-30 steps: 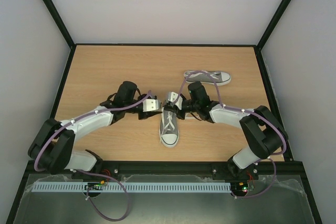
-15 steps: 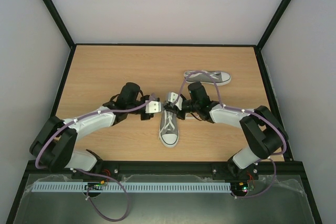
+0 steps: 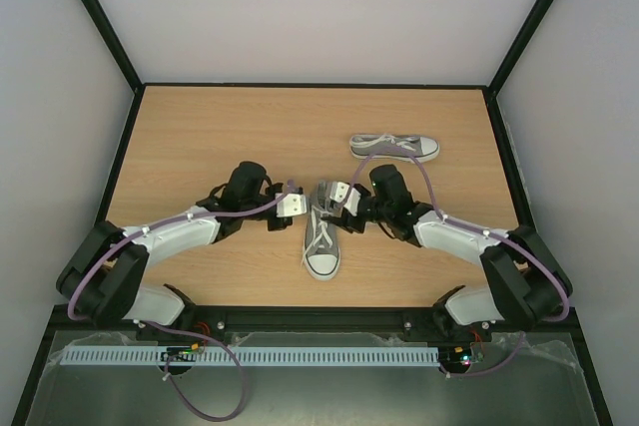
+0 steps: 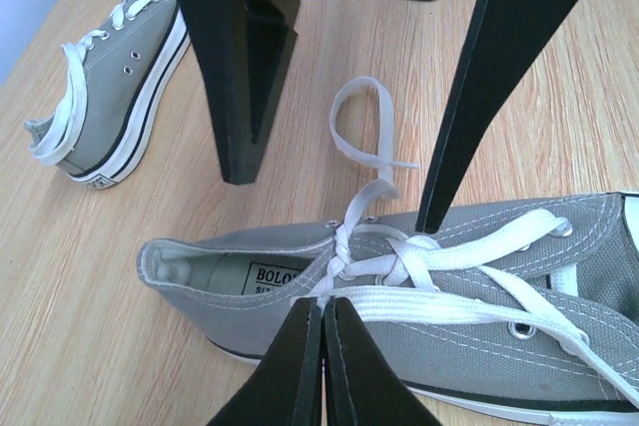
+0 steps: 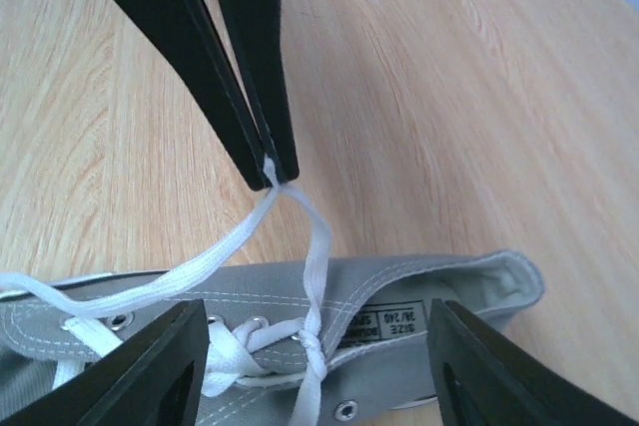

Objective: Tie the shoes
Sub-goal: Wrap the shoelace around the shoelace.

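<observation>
Grey shoe (image 3: 321, 242) at mid-desk (image 3: 200, 137), toe toward the arm bases, laces crossed in a first knot (image 4: 339, 251) near the collar. Second shoe (image 3: 394, 147) farther back and to the right, well apart from the first. Left fingers (image 5: 245, 77) pressed tight together, pinching a white lace (image 5: 318, 256) that rises from the knot up to their tips. Right fingers (image 4: 240, 67) spread apart, gripping nothing, standing either side of a loose lace loop (image 4: 374, 149) that lies on the wood just beside the knot.
</observation>
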Controlling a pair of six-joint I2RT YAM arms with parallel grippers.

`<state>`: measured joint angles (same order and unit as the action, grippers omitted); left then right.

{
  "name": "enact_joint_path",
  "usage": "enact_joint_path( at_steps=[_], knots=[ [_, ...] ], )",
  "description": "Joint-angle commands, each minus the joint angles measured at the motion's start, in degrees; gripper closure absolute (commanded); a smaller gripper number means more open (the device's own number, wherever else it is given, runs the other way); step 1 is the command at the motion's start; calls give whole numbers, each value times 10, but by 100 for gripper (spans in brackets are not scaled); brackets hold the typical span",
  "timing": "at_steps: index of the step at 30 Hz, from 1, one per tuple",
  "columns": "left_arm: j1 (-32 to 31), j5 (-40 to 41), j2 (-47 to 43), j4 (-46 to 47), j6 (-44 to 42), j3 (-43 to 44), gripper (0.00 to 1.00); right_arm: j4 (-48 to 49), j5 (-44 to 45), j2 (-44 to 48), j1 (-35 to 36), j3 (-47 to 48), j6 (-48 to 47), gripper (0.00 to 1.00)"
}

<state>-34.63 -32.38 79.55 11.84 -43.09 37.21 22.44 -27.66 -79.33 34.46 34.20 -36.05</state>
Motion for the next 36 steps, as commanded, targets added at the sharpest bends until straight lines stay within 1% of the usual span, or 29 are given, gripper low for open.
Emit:
enact_joint_path(
  at_steps=[1,3,5,9,13,16,17,20,24,26,29,33,36],
  knots=[
    [-7,6,-11,47,3,-16,98,-15,-32,18,-1,-5,27,33],
    [-9,6,-11,49,3,-17,98,29,-55,2,1,-12,58,32],
    [-11,6,-13,50,5,-17,98,42,-56,-22,8,-2,67,33],
    [-12,8,-19,53,13,-19,98,57,-48,-63,11,19,72,42],
    [-13,2,-22,55,20,-22,98,75,-56,-83,11,27,71,47],
    [-13,-6,-20,54,26,-20,98,82,-48,-97,11,31,76,57],
    [-14,-6,-20,53,28,-20,98,82,-45,-100,11,31,77,58],
    [-17,-2,-19,52,27,-19,98,72,-54,-97,11,29,70,56],
    [-19,7,-16,57,27,-19,98,-4,-69,-77,11,37,32,48],
    [-19,10,-16,58,27,-19,98,-22,-66,-58,11,33,25,44],
    [-21,9,-15,61,28,-21,98,1,-72,-33,11,15,43,43],
    [-25,9,-14,64,31,-22,98,60,-82,-50,14,7,87,44],
    [-27,10,-16,64,34,-21,98,67,-74,-75,17,22,95,51]
  ],
)
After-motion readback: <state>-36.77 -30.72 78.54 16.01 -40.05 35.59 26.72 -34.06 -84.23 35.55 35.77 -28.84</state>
